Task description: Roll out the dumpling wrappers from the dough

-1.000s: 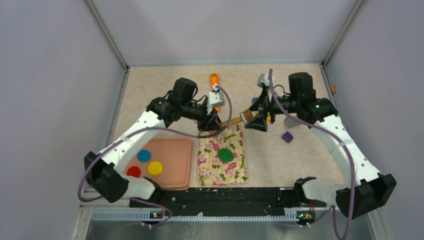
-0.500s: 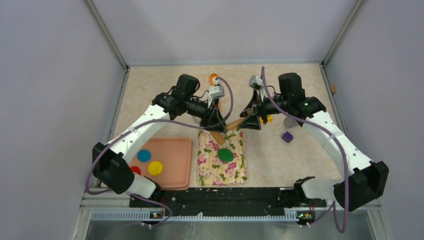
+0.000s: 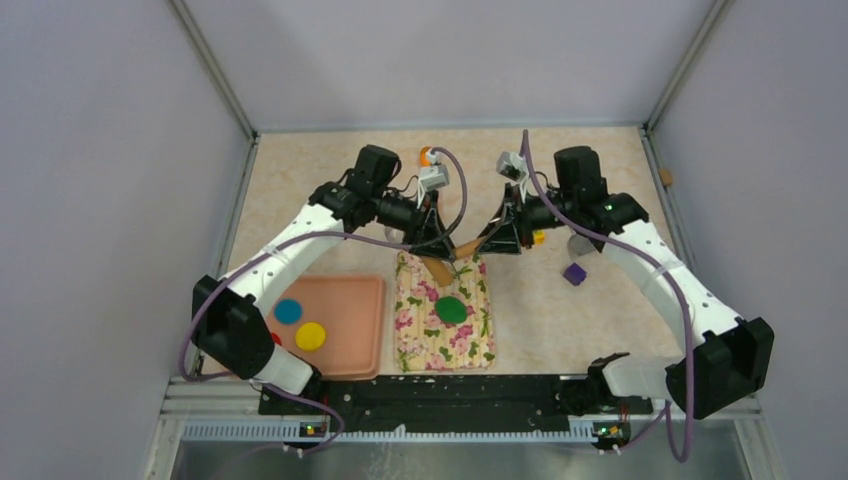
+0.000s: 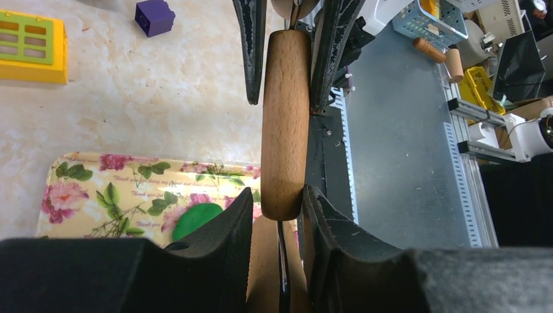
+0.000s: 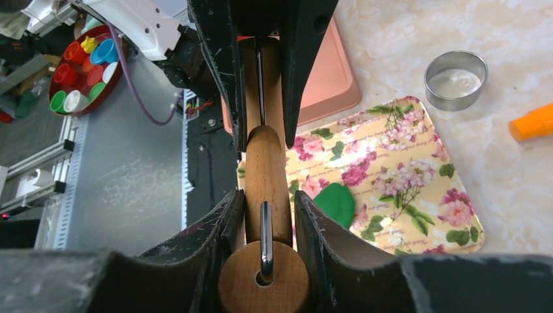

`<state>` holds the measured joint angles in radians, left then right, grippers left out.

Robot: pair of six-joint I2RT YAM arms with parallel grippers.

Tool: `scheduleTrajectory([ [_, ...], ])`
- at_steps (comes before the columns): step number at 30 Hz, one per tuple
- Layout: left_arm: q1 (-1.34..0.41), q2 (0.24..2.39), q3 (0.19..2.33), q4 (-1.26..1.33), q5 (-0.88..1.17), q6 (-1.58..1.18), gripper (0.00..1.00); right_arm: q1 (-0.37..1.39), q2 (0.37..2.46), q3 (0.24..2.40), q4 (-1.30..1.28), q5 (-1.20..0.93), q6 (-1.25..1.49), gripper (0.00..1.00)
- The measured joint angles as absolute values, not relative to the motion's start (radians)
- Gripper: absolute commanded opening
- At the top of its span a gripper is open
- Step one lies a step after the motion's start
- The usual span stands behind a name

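Note:
A wooden rolling pin (image 3: 450,260) hangs over the far end of the floral mat (image 3: 470,345), held at both ends of its handle. My left gripper (image 3: 432,243) is shut on one end (image 4: 285,124), and my right gripper (image 3: 500,238) is shut on the other (image 5: 266,169). The dough (image 3: 451,309) is a dark green oval on the mat, nearer the arm bases than the pin and apart from it. It also shows below the pin as dough (image 4: 195,218) and as dough (image 5: 336,205). Blue (image 3: 288,311) and yellow (image 3: 310,335) dumpling wrappers lie in the pink tray (image 3: 350,330). A red one (image 3: 272,340) is partly hidden by my left arm.
A purple block (image 3: 574,273) sits right of the mat. A metal ring cutter (image 5: 455,79) and an orange object (image 5: 535,122) lie beyond the mat's far edge. A yellow and green block (image 4: 29,45) is near the purple one. The tray is just off the mat's left side.
My right gripper has moved left onto the free end of the rolling pin's handle and shut on it. The left gripper kept its hold and shifted slightly.

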<state>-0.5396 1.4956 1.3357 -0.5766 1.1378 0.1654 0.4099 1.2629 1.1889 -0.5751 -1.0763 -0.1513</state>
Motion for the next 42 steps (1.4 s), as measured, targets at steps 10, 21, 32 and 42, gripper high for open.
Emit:
scheduleTrajectory([
  [10, -0.476, 1.489, 1.303, -0.56, 0.918, 0.15, 0.8, 0.411, 1.267, 1.184, -0.675, -0.871, -0.258, 0.0],
  [21, -0.439, 1.401, 1.018, -0.547, 0.487, 0.016, 0.64, 0.411, 1.168, 1.164, -0.822, -0.49, -0.428, 0.0],
  [32, -0.565, 1.724, 1.237, -0.554, 0.373, 0.343, 0.55, 0.411, 1.102, 1.214, -0.972, -0.377, -0.488, 0.0],
  [42, -0.586, 2.046, 1.584, -0.684, 0.36, 0.58, 0.45, 0.411, 1.0, 1.365, -1.082, -0.385, -0.498, 0.0],
])
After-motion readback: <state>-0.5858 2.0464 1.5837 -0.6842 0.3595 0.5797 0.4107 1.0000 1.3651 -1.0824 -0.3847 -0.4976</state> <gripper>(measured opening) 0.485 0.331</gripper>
